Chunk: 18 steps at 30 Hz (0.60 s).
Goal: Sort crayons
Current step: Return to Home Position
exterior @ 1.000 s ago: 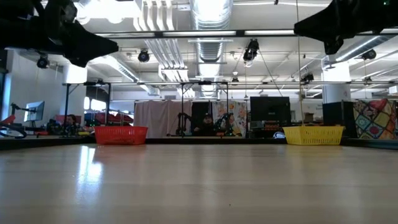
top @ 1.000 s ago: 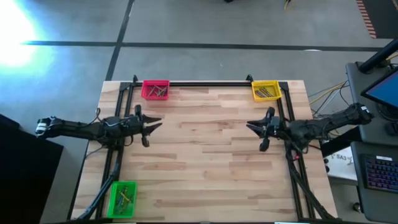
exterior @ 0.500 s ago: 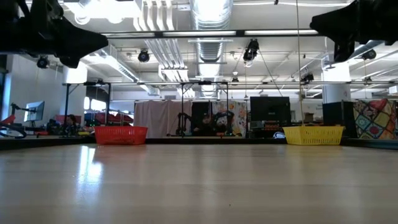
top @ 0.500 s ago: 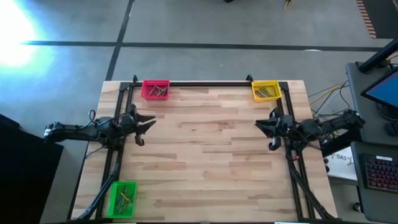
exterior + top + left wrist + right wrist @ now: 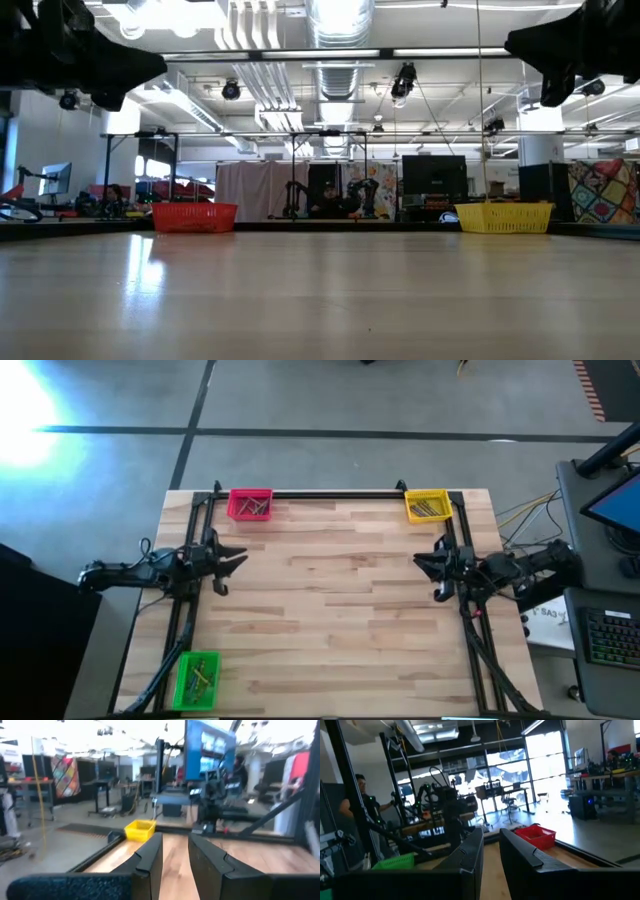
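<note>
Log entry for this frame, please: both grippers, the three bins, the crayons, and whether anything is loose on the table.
left gripper: nearly closed, empty, raised near the table's left edge
right gripper: nearly closed, empty, raised near the right edge
pink bin: far left corner
yellow bin: far right corner
green bin: near left corner
crayons: some in each bin
table: no loose crayons visible
</note>
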Each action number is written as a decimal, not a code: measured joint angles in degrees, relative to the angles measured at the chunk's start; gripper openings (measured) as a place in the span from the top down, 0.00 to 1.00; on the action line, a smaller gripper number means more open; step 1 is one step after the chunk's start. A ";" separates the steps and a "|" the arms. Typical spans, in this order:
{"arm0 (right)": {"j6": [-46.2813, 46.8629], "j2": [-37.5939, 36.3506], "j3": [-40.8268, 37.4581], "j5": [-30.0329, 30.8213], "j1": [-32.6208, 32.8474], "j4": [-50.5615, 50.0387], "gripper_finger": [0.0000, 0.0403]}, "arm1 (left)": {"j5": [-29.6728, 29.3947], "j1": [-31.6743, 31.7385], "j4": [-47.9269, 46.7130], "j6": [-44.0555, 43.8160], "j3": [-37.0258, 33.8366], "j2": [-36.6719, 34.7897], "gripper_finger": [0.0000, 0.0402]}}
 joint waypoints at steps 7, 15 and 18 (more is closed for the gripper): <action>1.34 0.33 -2.28 -1.13 0.00 4.59 0.87 | 5.33 -0.02 8.54 -0.04 -3.27 0.16 0.81; 1.83 0.42 -2.30 -2.68 -0.27 4.69 0.87 | 5.63 -0.02 8.69 -0.37 -3.38 0.97 0.81; 1.23 0.55 -2.31 -2.30 -1.64 4.62 0.87 | 5.63 -0.02 8.60 -0.41 -3.39 2.03 0.81</action>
